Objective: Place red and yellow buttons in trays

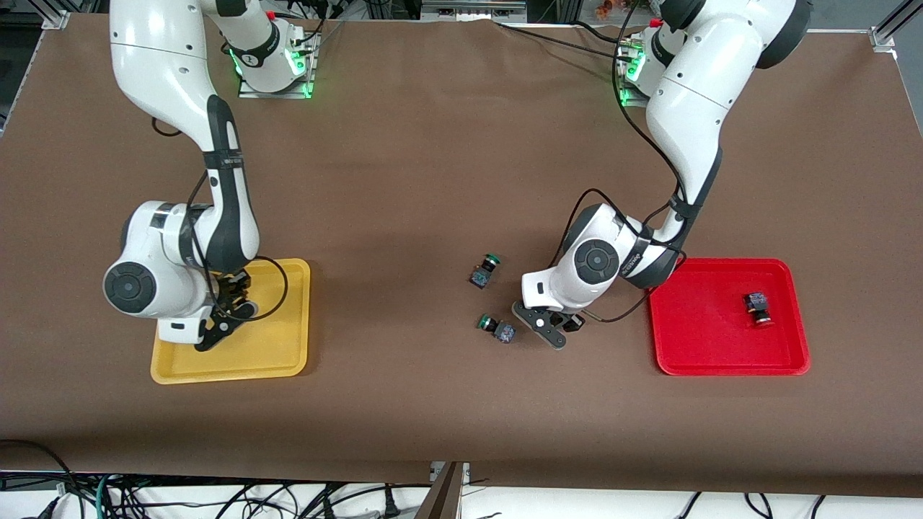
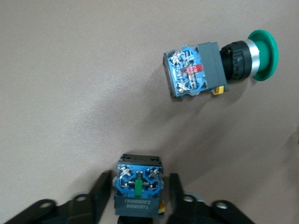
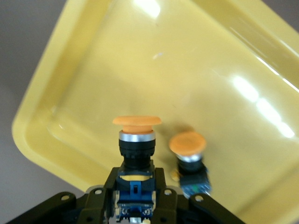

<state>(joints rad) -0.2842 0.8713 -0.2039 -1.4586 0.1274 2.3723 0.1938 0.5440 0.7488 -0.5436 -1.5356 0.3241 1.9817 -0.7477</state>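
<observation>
Orange-capped dark push-button switch (image 3: 136, 154) clamped in right end effector (image 1: 229, 311) over yellow plastic tray (image 1: 292, 360), lower left of frame: lower before release. Left end effector (image 2: 138, 196), lower centre, fingers flanking blue-bodied switch (image 2: 138, 186); grip cannot be told.

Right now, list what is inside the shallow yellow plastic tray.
The yellow tray holds one orange-capped push-button switch lying on its floor. The right gripper hangs over it, shut on a second orange-capped switch. The arm hides part of the tray in the front view.

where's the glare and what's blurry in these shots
Right wrist view: bright glare streaks on the yellow tray, and the loose yellow button in it looks soft. Left wrist view: sharp, soft shadows beside the green-capped button. Front view: evenly lit, no glare on the red tray.
</observation>
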